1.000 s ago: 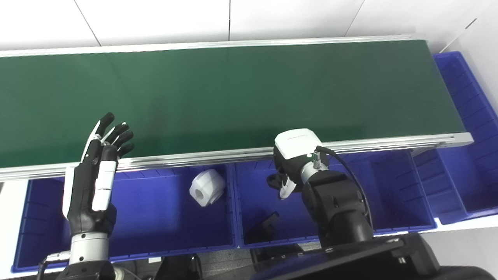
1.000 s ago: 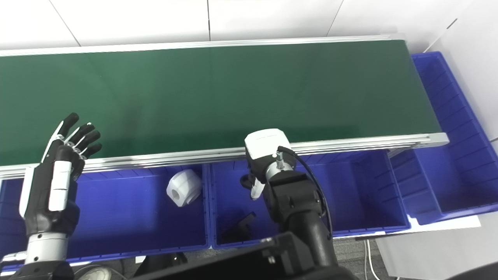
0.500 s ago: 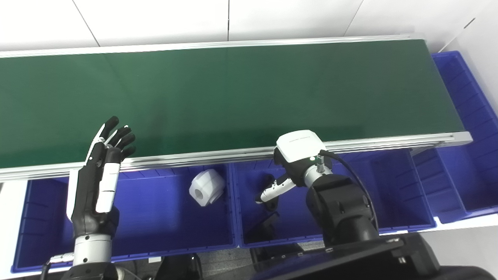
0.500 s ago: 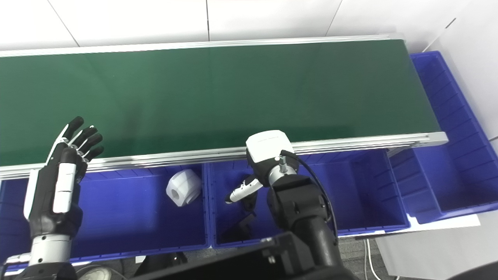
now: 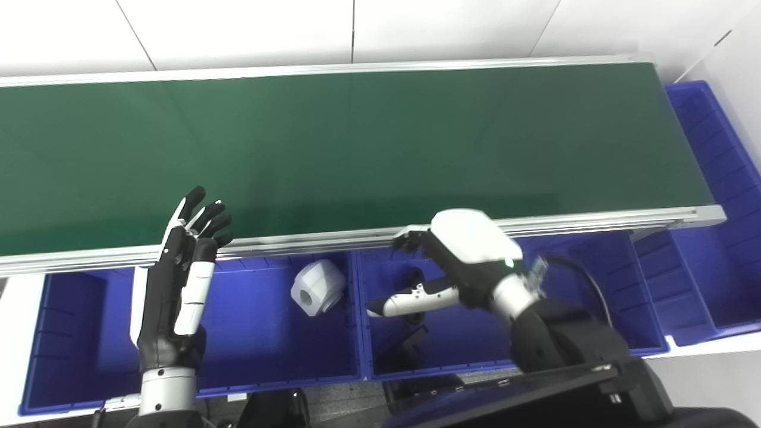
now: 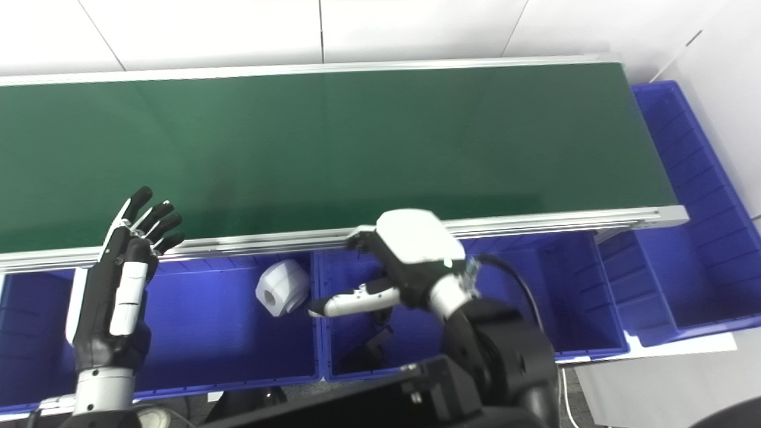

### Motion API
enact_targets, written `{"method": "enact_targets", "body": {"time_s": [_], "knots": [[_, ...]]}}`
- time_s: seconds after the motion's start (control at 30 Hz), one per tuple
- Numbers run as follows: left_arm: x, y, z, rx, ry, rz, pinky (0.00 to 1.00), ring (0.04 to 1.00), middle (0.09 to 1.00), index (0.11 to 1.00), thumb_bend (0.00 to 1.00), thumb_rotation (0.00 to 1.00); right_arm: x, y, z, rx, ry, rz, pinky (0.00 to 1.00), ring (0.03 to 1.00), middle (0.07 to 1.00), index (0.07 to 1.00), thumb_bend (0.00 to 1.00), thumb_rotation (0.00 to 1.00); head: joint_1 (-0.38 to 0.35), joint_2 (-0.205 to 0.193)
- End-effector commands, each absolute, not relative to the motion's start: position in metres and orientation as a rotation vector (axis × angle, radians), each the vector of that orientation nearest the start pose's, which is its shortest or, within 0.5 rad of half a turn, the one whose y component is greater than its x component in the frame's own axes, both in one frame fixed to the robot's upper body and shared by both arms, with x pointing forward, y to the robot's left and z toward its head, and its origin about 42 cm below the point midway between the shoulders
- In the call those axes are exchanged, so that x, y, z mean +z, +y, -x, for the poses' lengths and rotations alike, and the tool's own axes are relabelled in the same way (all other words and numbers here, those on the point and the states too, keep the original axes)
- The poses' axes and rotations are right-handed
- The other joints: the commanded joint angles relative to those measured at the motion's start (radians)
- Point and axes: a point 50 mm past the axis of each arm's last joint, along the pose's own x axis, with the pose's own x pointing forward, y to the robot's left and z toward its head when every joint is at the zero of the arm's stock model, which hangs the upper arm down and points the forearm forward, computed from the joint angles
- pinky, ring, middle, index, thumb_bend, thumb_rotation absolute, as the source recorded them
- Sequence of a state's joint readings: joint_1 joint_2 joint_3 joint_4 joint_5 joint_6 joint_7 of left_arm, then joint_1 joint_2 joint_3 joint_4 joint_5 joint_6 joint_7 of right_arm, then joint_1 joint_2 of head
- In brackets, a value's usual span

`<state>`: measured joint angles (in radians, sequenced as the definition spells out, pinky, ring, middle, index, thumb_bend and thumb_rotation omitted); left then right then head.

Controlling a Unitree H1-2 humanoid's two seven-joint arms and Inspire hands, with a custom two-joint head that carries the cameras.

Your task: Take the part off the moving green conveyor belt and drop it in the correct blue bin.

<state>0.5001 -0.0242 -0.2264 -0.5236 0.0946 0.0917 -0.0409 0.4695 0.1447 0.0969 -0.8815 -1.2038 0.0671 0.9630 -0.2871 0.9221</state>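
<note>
The right hand, fingers spread and empty, hovers over the middle glossy blue plastic bin, above a dark angular part on its floor. The left hand stands open. A white faceted part with a round hole lies in the neighbouring blue bin, below the matte green conveyor belt.

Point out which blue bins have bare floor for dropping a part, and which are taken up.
The left bin is bare left of the left hand; the white part sits by its right wall. The middle bin is bare right of the right hand; its left half is crowded by that hand and a dark part. The far-right bin shows nothing inside.
</note>
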Motion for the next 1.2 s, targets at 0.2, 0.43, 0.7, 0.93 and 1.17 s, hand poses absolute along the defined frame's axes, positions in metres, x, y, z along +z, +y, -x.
{"method": "enact_targets", "body": {"time_s": [0.2,0.43,0.7,0.93,1.17], "knots": [[0.136,0.154,-0.114,-0.101,-0.009,-0.016,0.78,0.836,0.854,0.883,0.50,0.85,0.163,-0.167,-0.086,-0.113,0.038,0.220,0.47,0.545,0.599,0.620,0.50,0.87,0.098,-0.067],[0.126,0.148,-0.108,-0.090,-0.025,-0.019,0.80,0.846,0.873,0.875,0.48,0.83,0.129,-0.175,-0.071,-0.229,0.037,-0.025,0.75,0.770,0.837,0.798,0.54,0.95,0.107,-0.135],[0.113,0.152,-0.104,-0.094,-0.042,-0.026,0.78,0.841,0.870,0.869,0.53,0.80,0.114,-0.166,-0.061,-0.273,0.053,-0.103,0.75,0.804,0.866,0.822,0.58,0.97,0.085,-0.207],[0.099,0.163,-0.106,-0.086,-0.030,-0.025,0.82,0.866,0.881,0.888,0.51,0.82,0.097,-0.150,-0.061,-0.273,0.035,-0.069,0.74,0.790,0.867,0.834,0.58,1.00,-0.003,-0.265],[0.096,0.166,-0.110,-0.072,-0.073,-0.030,0.87,0.896,0.925,0.944,0.49,0.90,0.088,-0.148,-0.065,-0.255,0.024,-0.003,0.75,0.806,0.884,0.867,0.61,1.00,-0.017,-0.263]]}}
